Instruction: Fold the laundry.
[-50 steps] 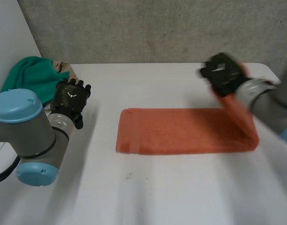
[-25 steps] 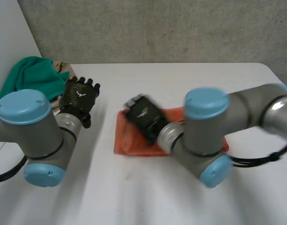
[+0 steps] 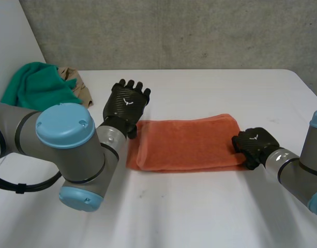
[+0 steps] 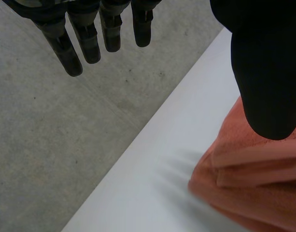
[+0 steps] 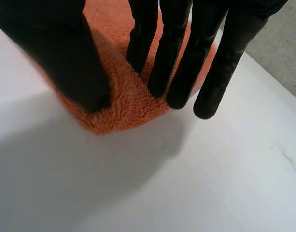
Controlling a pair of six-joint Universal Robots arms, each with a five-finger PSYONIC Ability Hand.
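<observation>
I am holding my right hand [image 3: 255, 146] down at the folded orange towel [image 3: 186, 143], at its 3 o'clock end, with the fingers [image 5: 179, 58] and thumb pressed into its edge. My left hand [image 3: 126, 103] is hovering at the towel's 10 o'clock corner, fingers straight and spread, holding nothing. The towel is lying in the middle of the white table [image 3: 199, 206], and a green cloth [image 3: 34, 85] is sitting at the table's 10 o'clock.
</observation>
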